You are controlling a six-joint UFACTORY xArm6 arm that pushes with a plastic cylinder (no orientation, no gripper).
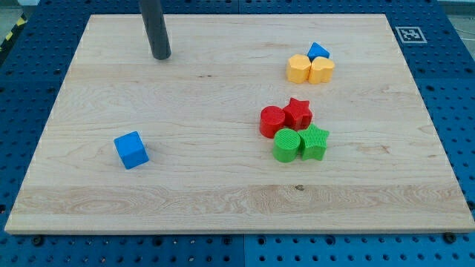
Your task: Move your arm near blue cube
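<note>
The blue cube (131, 150) sits on the wooden board (223, 200) at the view's lower left. My tip (160, 55) is the lower end of a dark rod that comes down from the view's top left. It rests on the board well above the blue cube and slightly to its right, with a wide gap between them. Nothing touches the cube.
At the view's upper right, a small blue block (318, 51) touches a yellow block (298, 69) and a yellow heart (321, 70). Right of centre, a red cylinder (272, 121), red star (297, 113), green cylinder (286, 144) and green star (315, 142) cluster together.
</note>
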